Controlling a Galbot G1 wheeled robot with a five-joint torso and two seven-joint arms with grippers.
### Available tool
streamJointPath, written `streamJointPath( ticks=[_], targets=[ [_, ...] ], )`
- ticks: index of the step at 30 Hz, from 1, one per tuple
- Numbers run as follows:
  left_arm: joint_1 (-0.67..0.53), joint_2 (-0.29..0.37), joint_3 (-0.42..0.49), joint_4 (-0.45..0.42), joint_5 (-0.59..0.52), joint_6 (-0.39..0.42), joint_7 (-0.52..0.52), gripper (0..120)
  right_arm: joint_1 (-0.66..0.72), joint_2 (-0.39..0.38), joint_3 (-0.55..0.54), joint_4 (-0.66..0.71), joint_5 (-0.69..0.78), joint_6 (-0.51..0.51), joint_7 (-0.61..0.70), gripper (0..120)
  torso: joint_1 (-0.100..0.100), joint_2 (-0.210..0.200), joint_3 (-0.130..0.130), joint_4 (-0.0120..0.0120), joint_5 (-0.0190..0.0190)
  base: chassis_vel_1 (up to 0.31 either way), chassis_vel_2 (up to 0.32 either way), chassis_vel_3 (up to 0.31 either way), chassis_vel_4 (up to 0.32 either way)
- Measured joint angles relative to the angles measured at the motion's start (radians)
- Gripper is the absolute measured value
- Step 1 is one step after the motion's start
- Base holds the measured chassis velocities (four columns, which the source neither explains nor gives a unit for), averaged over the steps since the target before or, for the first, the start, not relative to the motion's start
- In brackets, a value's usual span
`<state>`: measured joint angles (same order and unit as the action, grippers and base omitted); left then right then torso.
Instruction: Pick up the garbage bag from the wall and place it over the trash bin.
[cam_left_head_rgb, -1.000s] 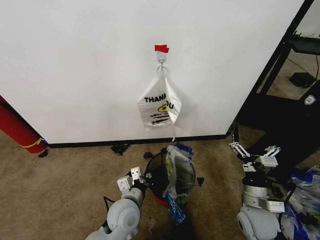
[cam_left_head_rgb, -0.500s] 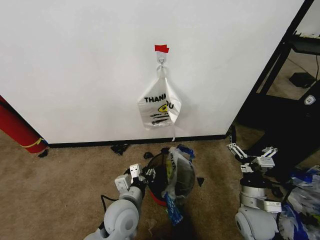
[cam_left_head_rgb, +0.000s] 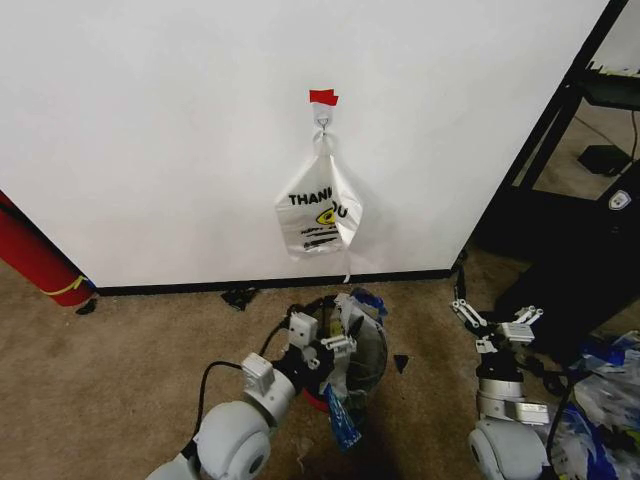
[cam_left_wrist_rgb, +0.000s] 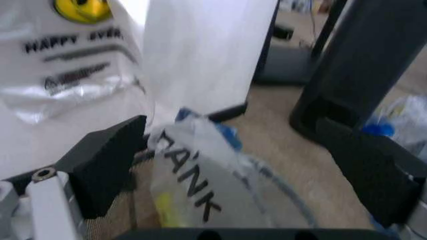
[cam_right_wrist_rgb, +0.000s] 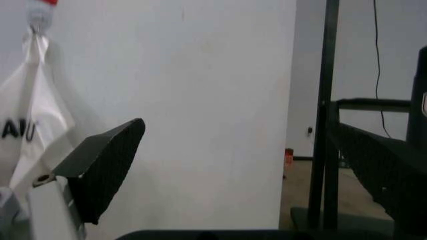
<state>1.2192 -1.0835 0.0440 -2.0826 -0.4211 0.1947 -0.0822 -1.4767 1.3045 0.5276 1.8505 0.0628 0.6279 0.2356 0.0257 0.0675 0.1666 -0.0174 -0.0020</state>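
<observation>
— Garbage bag (cam_left_head_rgb: 348, 345): where was it at that point?

— Draped over the rim of the trash bin (cam_left_head_rgb: 376, 352), low on the carpet just in front of the wall (cam_left_head_rgb: 160, 140). One blue-edged end trailed down the bin's front side. The plastic looked bunched to one side, not spread round the whole rim.

— And the grippers?

— The left gripper (cam_left_head_rgb: 322, 338) sat right at the bin's rim, its fingers spread with the bag beyond and below them, as the left wrist view showed (cam_left_wrist_rgb: 193, 175). The right gripper (cam_left_head_rgb: 495, 322) hung well off to the right, fingers spread, holding nothing.

— So how much was left?

— I'd judge the fetching done; tidying the bag round the rim remained. A white bag (cam_left_head_rgb: 318, 212) hung on the hook (cam_left_head_rgb: 322, 122).
</observation>
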Motion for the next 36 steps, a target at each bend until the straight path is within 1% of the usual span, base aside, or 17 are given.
streamJointPath(
  ticks=[1, 4, 5, 6, 8, 9, 11, 12, 14, 16, 17, 19, 21, 26, 27, 29, 36],
  targets=[
    [0.0, 0.0, 0.0, 0.0, 0.0, 0.0, 0.0, 100, 0.0, 0.0, 0.0, 0.0, 0.0, 0.0, 0.0, 100, 0.0, 0.0, 0.0, 0.0, 0.0, 0.0, 0.0, 0.0, 0.0],
    [-0.04, 0.006, 0.027, 0.01, -0.001, 0.067, -0.045, 92, -0.012, 0.01, -0.006, -0.037, -0.024, 0.024, -0.001, 100, 0.0, 0.0, 0.0, -0.0003, 0.0001, 0.0, 0.0, 0.0, 0.0],
    [-0.055, 0.007, 0.038, 0.014, -0.007, 0.097, -0.073, 87, -0.017, 0.014, -0.009, -0.047, -0.031, 0.031, -0.001, 100, 0.0, 0.0, 0.0, -0.0002, 0.0001, 0.0, 0.0, 0.0, 0.0],
    [-0.055, 0.007, 0.038, 0.014, -0.007, 0.097, -0.073, 87, -0.017, 0.014, -0.009, -0.047, -0.031, 0.031, -0.001, 100, 0.0, 0.0, 0.0, -0.0002, 0.0001, 0.0, 0.0, 0.0, 0.0],
    [-0.086, 0.005, 0.06, 0.023, -0.035, 0.158, -0.143, 76, -0.027, 0.021, -0.016, -0.062, -0.042, 0.045, -0.001, 100, 0.0, 0.0, 0.0, -0.0004, 0.0001, 0.0, 0.0, 0.0, 0.0],
    [-0.091, 0.004, 0.064, 0.025, -0.042, 0.168, -0.157, 74, -0.029, 0.022, -0.017, -0.066, -0.044, 0.049, -0.001, 100, 0.0, 0.0, 0.0, -0.0004, 0.0001, 0.0, 0.0, 0.0, 0.0],
    [-0.109, -0.004, 0.08, 0.032, -0.078, 0.208, -0.205, 64, -0.031, 0.025, -0.019, -0.073, -0.048, 0.057, -0.001, 100, 0.0, 0.0, 0.0, -0.0002, 0.0, 0.0, 0.0, 0.0, 0.0],
    [-0.109, -0.004, 0.08, 0.032, -0.078, 0.208, -0.205, 64, -0.031, 0.025, -0.019, -0.073, -0.048, 0.057, -0.001, 100, 0.0, 0.0, 0.0, -0.0002, 0.0, 0.0, 0.0, 0.0, 0.0],
    [-0.119, -0.01, 0.087, 0.033, -0.109, 0.224, -0.23, 55, -0.03, 0.026, -0.021, -0.076, -0.05, 0.06, -0.001, 100, 0.0, 0.0, 0.0, -0.0002, 0.0001, 0.0, 0.0, 0.0, 0.0],
    [-0.122, -0.016, 0.09, 0.034, -0.146, 0.231, -0.246, 49, -0.026, 0.028, -0.022, -0.079, -0.052, 0.061, -0.001, 100, 0.0, 0.0, 0.0, -0.0001, -0.0001, 0.0, 0.0, 0.0, 0.0],
    [-0.122, -0.016, 0.09, 0.033, -0.156, 0.232, -0.249, 42, -0.023, 0.031, -0.023, -0.083, -0.058, 0.061, -0.001, 100, 0.0, 0.0, 0.0, 0.0, 0.0001, 0.0, 0.0, 0.0, 0.0],
    [-0.122, -0.016, 0.09, 0.033, -0.159, 0.232, -0.249, 39, -0.021, 0.034, -0.025, -0.086, -0.062, 0.062, -0.001, 100, 0.0, 0.0, 0.0, 0.0, 0.0, 0.0, 0.0, 0.0, 0.0],
    [-0.122, -0.016, 0.087, 0.031, -0.162, 0.23, -0.249, 30, -0.017, 0.042, -0.029, -0.098, -0.073, 0.062, -0.001, 100, 0.0, 0.0, 0.0, -0.0001, 0.0, 0.0, 0.0, 0.0, 0.0],
    [-0.118, -0.014, 0.074, 0.031, -0.143, 0.224, -0.245, 10, -0.008, 0.052, -0.038, -0.125, -0.086, 0.066, -0.004, 100, 0.0, 0.0, 0.0, -0.0001, 0.0, 0.0, 0.0, 0.0, 0.0],
    [-0.118, -0.014, 0.074, 0.031, -0.143, 0.224, -0.245, 10, -0.008, 0.052, -0.038, -0.125, -0.086, 0.066, -0.004, 100, 0.0, 0.0, 0.0, -0.0001, 0.0, 0.0, 0.0, 0.0, 0.0],
    [-0.111, -0.012, 0.06, 0.04, -0.115, 0.219, -0.241, 0, -0.004, 0.054, -0.043, -0.131, -0.086, 0.067, -0.01, 100, 0.0, 0.0, 0.0, -0.0001, 0.0, 0.0, 0.0, 0.0, 0.0],
    [-0.089, 0.003, 0.001, 0.083, -0.085, 0.173, -0.214, 0, 0.002, 0.044, -0.051, -0.136, -0.04, 0.053, -0.051, 100, 0.0, 0.0, 0.0, -0.0001, 0.0, 0.0, 0.0, 0.0, 0.0]
  ],
)
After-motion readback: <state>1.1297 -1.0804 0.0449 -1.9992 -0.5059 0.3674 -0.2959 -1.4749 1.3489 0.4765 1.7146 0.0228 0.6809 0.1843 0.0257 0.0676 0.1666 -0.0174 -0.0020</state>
